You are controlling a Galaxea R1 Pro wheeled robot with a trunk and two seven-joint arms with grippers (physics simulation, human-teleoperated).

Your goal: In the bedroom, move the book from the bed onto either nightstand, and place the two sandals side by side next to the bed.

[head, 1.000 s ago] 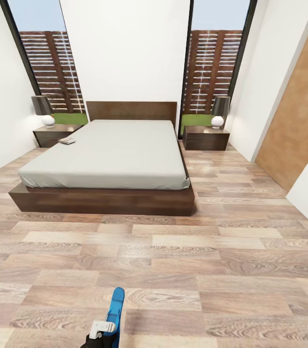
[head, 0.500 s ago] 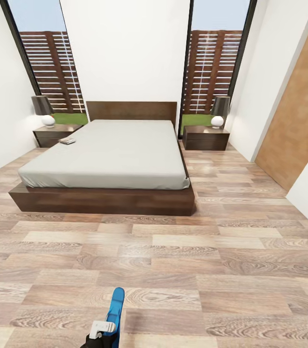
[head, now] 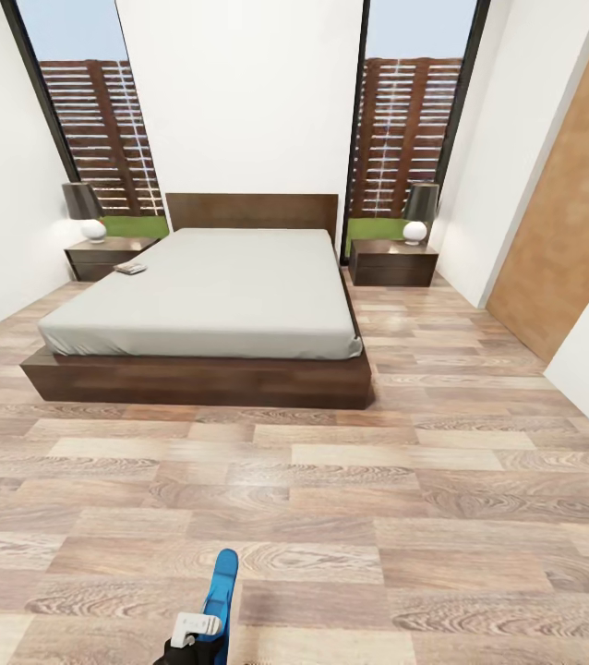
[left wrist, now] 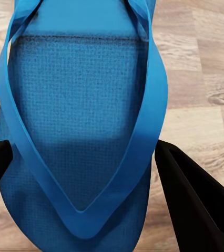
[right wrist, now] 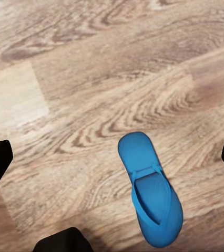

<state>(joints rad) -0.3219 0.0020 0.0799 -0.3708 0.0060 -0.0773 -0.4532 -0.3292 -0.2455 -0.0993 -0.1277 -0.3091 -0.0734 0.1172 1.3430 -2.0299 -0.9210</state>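
Wood-plank floor (head: 350, 517) is spread nearest, where a blue sandal (left wrist: 80, 121) is clamped by the left gripper (left wrist: 85, 173). Another sandal (right wrist: 150, 189) is seen flat below the spread right gripper (right wrist: 112, 157). Farther off, the book (head: 130, 269) lies on the bed (head: 211, 296), near a nightstand (head: 105, 257).

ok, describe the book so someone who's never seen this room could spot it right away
Start at the big bed with the pale-grey mattress in the middle of the room. Look at its head end, along the edge nearest the nightstand with the dark-shaded lamp. The book is the small flat dark rectangle there, the one thing lying on the otherwise plain mattress.
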